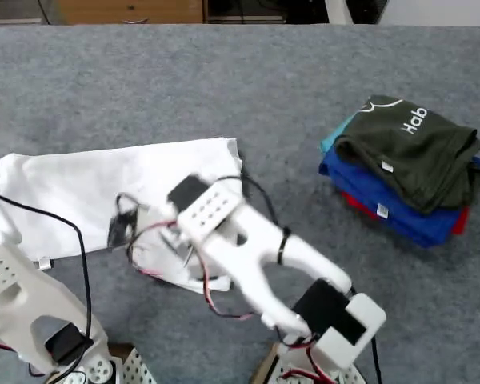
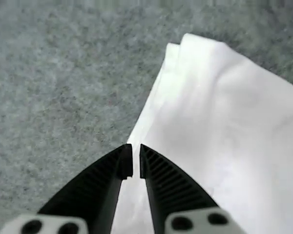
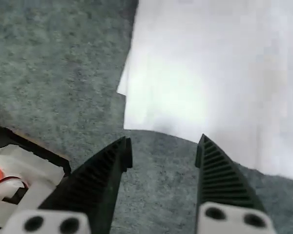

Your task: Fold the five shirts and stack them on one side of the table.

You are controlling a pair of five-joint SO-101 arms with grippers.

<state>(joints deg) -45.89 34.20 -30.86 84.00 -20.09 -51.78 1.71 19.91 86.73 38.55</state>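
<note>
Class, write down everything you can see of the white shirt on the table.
The white shirt is plain, soft-looking cloth, folded into a long band that lies flat on the grey table. In the high view it sits left of the stacked shirts and apart from them. Layered edges show at one corner. An arm crosses above its right end, hiding part of it.

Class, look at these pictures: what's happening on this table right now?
A white shirt lies spread on the table, mid-fold. The left gripper sits almost shut at one edge of the shirt; whether it pinches any cloth is unclear. The right gripper hangs open above another edge. A stack of folded shirts, green on top, sits off to one side.
</note>
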